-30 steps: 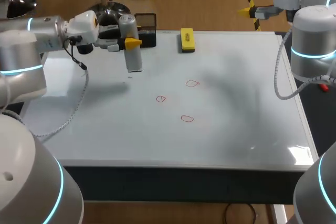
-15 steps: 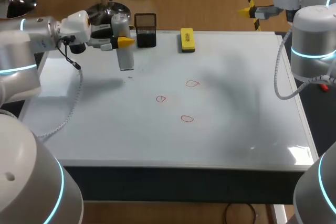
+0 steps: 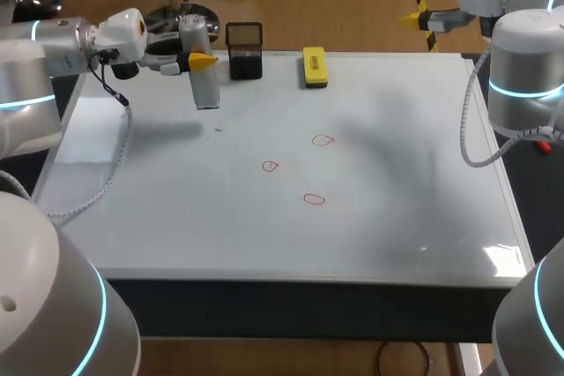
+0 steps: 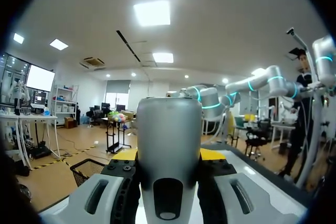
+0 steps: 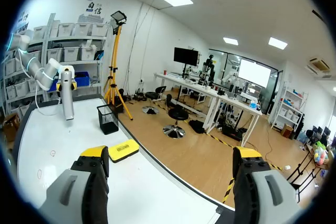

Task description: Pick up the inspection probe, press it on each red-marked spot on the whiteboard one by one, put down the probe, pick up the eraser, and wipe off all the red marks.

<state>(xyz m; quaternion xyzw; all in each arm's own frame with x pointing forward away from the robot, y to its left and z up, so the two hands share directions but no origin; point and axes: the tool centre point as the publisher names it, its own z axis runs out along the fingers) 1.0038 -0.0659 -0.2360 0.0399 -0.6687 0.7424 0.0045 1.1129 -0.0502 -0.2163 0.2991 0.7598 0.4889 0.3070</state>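
Note:
The inspection probe [image 3: 204, 66], a grey cylinder, hangs upright over the back left of the whiteboard [image 3: 397, 209], and my left gripper [image 3: 196, 61] is shut on it. In the left wrist view the probe [image 4: 169, 140] fills the gap between the yellow-tipped fingers [image 4: 211, 154]. Three red marks [image 3: 323, 140], [image 3: 270, 165], [image 3: 314, 199] lie mid-board, well to the right of the probe. The yellow eraser [image 3: 315, 67] rests at the back edge. My right gripper [image 3: 421, 18] is open and empty, raised beyond the back right corner; from there the probe [image 5: 67, 98] and eraser [image 5: 124, 150] show.
A black holder box [image 3: 245, 54] stands at the back edge, between the probe and the eraser, also seen as the black box [image 5: 107, 119] in the right wrist view. My left arm's cable [image 3: 119, 143] dangles over the board's left side.
My left arm has carried the probe back and to the left, away from the red marks. The right arm has stayed still.

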